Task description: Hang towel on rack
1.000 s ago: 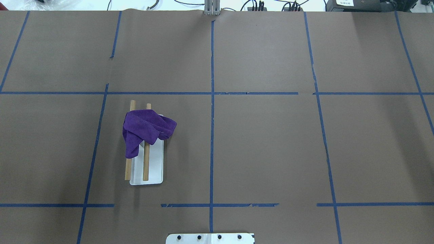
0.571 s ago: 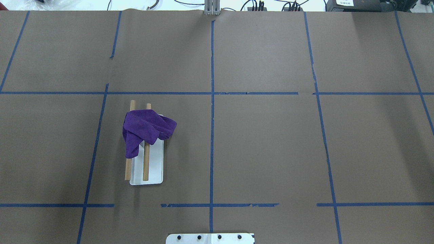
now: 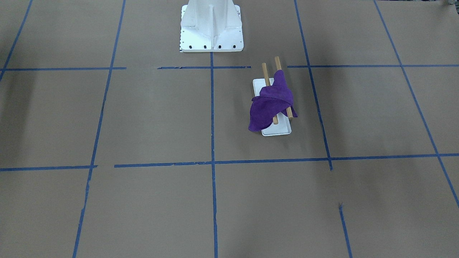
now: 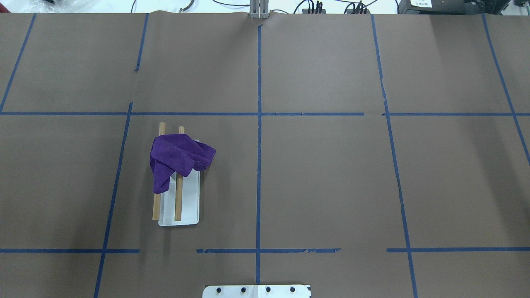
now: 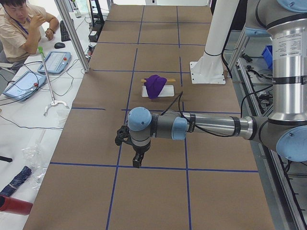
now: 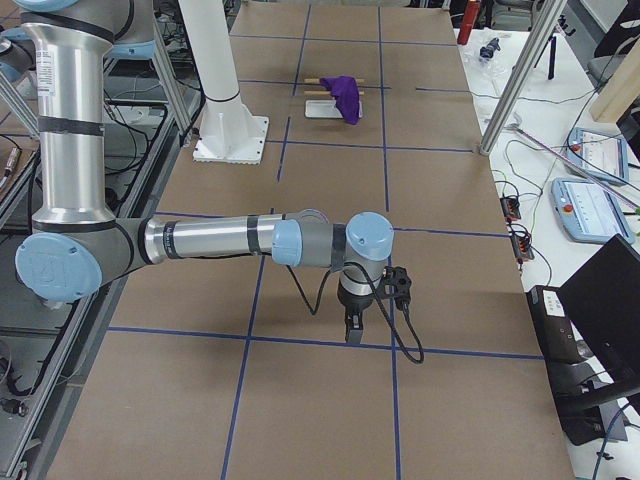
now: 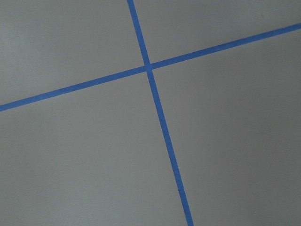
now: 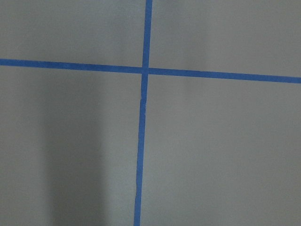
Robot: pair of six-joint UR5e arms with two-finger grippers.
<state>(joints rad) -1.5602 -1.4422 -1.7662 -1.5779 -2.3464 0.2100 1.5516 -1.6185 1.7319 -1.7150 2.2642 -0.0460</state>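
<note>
A purple towel (image 4: 177, 157) lies draped in a bunch over the far half of the rack's two wooden dowels (image 4: 178, 198), above its white base (image 4: 190, 203). Towel (image 3: 269, 105) and rack base (image 3: 278, 130) also show in the front-facing view. My left gripper (image 5: 137, 162) shows only in the exterior left view, far from the rack, pointing down over the table's left end. My right gripper (image 6: 354, 330) shows only in the exterior right view, pointing down over the right end. I cannot tell whether either is open or shut. Both wrist views show only brown paper and blue tape.
The table is covered in brown paper with a blue tape grid (image 4: 258, 114). The white robot pedestal (image 3: 211, 25) stands at the robot's side of the table. An operator (image 5: 24, 28) sits beyond the table's far edge, beside tablets and cables.
</note>
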